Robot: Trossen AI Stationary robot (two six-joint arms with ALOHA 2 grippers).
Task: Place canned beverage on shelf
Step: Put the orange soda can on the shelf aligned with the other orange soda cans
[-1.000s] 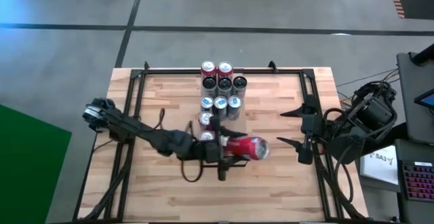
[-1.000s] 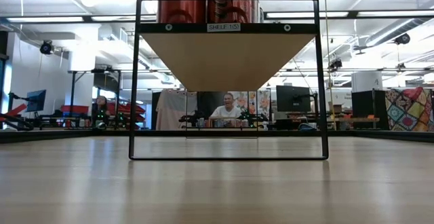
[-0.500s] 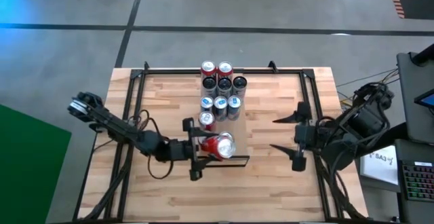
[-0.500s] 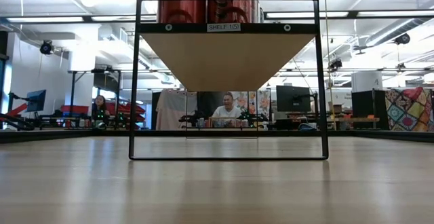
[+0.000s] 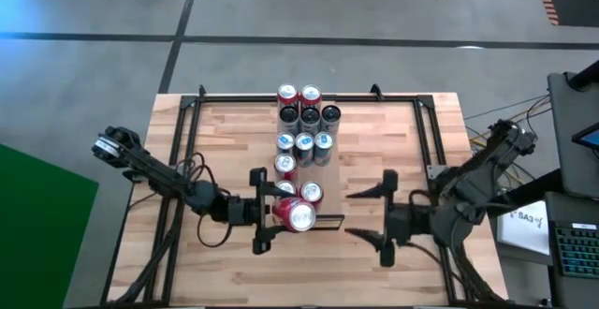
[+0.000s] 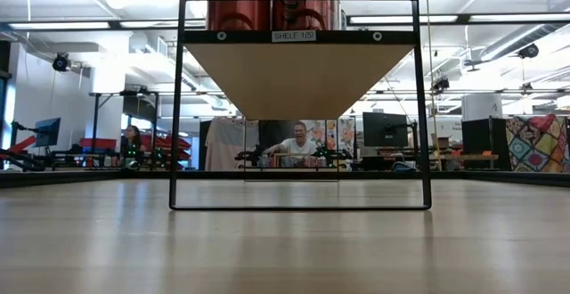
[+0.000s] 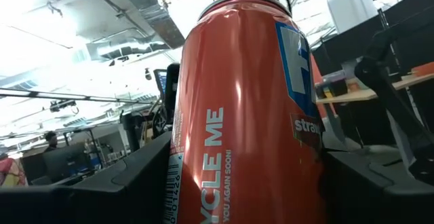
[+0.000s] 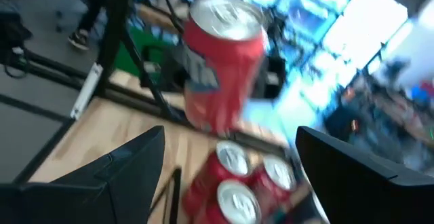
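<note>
A red canned beverage (image 5: 295, 213) hangs over the near end of the can row, with my left gripper (image 5: 281, 213) shut on it. It fills the left wrist view (image 7: 247, 108). The shelf (image 6: 298, 76) is a raised light board in a black frame. Several red and dark cans (image 5: 304, 122) stand on it on their bases. Just right of the held can, my right gripper (image 5: 348, 213) is open and empty, its fingers pointing at the can (image 8: 220, 68). My left gripper pinches the can's side wall (image 7: 183, 176) between its two fingers, one on each side, about midway up the can. The fingers come from the table's left, slanting upward. The can is lifted clear, tilted, its silver top (image 5: 301, 217) facing up.
Another black frame (image 5: 192, 112) runs along the tabletop's left, right and far sides. The low view shows open tabletop (image 6: 285, 249) under the shelf, and people sit in the room beyond. A desk with a keyboard (image 5: 576, 243) stands off the table's right.
My left gripper has drawn back toward the table's left with the can and tipped upward. The can, which lay level pointing right, now shows its top. My right gripper has moved toward the table's left and near edge, closer to the can, and has rolled.
</note>
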